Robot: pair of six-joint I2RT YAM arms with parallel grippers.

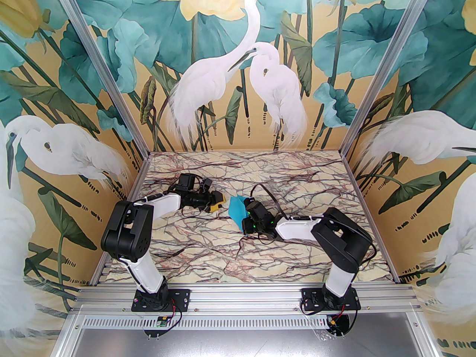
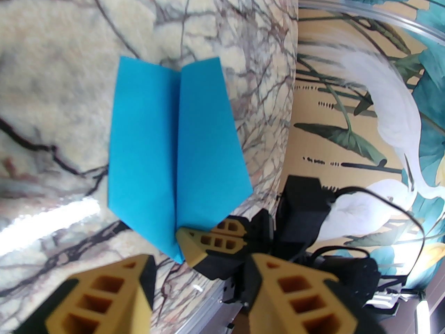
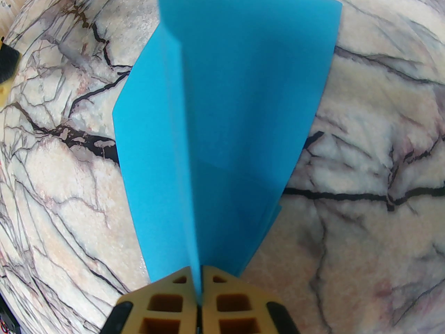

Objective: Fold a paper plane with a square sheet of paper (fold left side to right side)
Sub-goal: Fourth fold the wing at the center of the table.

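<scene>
Two arms, two grippers, one paper plane, that's the whole count. The left arm is bent hard at the elbow low over the surface (image 1: 208, 259), forearm running in toward the middle, and the left gripper (image 1: 218, 203) points across at the paper from the left. Its yellow fingers (image 2: 100, 291) stand well apart with nothing between them, so it's open and not holding anything, just near the plane's pointed end.

The right arm mirrors it: elbow up on the right, forearm reaching left toward the centre, wrist tipped down. The right gripper (image 3: 197, 275) is pinched tight on the paper plane (image 3: 226, 117), clamping the centre crease at the narrow end. From the right wrist view you can see the fold going straight in between the two pads, with a wing spreading out on each side.

The plane sits around the middle of the marble-look surface, between the two grippers. From the left wrist view it's a slim dart with two long panels meeting at the centre crease. Can't tell if the wings touch the surface or hang just above it.
</scene>
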